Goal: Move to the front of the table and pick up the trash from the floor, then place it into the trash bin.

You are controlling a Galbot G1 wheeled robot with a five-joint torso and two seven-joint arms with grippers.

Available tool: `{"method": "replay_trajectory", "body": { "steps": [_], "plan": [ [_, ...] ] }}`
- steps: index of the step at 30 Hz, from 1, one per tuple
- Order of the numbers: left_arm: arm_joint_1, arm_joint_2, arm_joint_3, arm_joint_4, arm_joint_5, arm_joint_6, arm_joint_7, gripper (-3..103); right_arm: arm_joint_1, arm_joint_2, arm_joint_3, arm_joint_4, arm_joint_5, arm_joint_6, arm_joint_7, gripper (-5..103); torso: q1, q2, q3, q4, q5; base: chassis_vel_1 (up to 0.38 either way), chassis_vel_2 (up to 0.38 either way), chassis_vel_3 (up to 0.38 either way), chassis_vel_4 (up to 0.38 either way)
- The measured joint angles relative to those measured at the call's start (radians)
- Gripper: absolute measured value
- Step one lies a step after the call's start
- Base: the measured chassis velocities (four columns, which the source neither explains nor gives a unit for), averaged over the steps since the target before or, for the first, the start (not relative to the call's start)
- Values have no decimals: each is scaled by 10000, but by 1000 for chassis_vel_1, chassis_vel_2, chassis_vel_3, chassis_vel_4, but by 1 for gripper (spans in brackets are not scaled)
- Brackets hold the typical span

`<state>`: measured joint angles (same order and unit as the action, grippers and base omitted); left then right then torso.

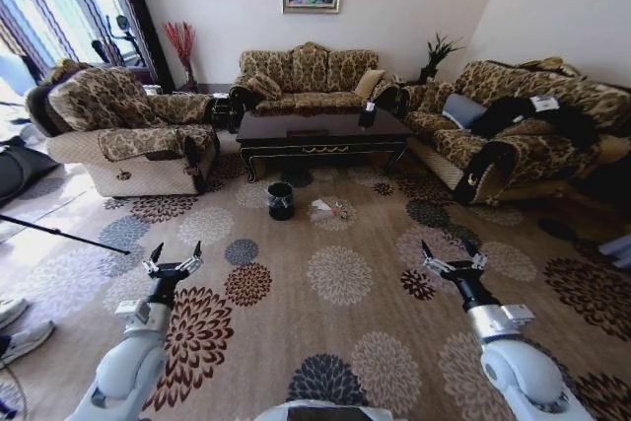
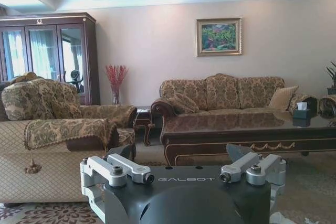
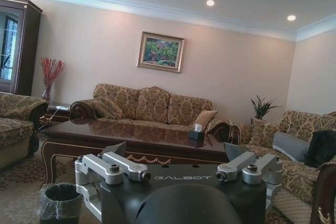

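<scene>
Head view: the table [image 1: 320, 131] is seen far ahead w/ its long axis running left-right, front apron facing the robot, a small dark box near its right back corner. The trash bin [image 1: 280, 200] is stood upright on the floor [image 1: 335, 342] just off the table's front left corner, mouth up. The trash [image 1: 330, 208] is seen on the floor just right of the bin, in front of the table's front edge: a white scrap & a small clear piece beside it, the pair strung out left-right; which way the clear piece points can't be told. The left gripper [image 1: 175, 252] and right gripper [image 1: 452, 248] are held high over the floor, well short of the trash, fingers spread, nothing pinched, both pointed toward the table.

Left wrist view: the left gripper [image 2: 181, 174] is shown w/ fingers apart, aimed at the table's front apron. A sofa [image 2: 226, 95] is seen behind the table, an armchair [image 2: 58, 129] off its left end.

Right wrist view: the right gripper [image 3: 176, 174] is shown spread & empty. The trash bin [image 3: 59, 203] is seen on the floor below the table's front left corner.
</scene>
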<state>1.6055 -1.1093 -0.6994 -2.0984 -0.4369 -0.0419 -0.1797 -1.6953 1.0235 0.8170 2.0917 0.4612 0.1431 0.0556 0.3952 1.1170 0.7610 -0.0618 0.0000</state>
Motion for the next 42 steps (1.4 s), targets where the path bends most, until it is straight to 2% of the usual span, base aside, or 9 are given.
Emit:
{"method": "replay_trajectory", "body": {
  "steps": [11,16,20,21,24,42],
  "plan": [
    [-65,-124,279,-62,-105,64,-72,100,33,-68,29,20,83,7,83,100,0,-1,0,0,0,0,0,0,0],
    [-90,-214,282,-168,-394,448,-74,100,115,-111,11,22,201,-29,190,100,-3,-10,-5,0,-1,0,0,0,0],
    [-69,-280,316,-344,-502,1081,-296,100,185,-138,3,11,243,-57,243,100,-65,-141,-74,-1,0,0,0,0,0],
    [-69,-280,316,-344,-502,1081,-296,100,185,-138,3,11,243,-57,243,100,-65,-141,-74,-1,0,0,0,0,0],
    [-45,-348,343,-428,-511,1414,-377,100,194,-133,-8,-5,238,-59,257,100,-150,-326,-174,-1,0,0,0,0,0],
    [67,-376,463,-390,45,1480,-323,100,44,61,-105,136,53,34,237,100,-576,-1283,-703,-1,0,0,0,0,0]
  ]
}}
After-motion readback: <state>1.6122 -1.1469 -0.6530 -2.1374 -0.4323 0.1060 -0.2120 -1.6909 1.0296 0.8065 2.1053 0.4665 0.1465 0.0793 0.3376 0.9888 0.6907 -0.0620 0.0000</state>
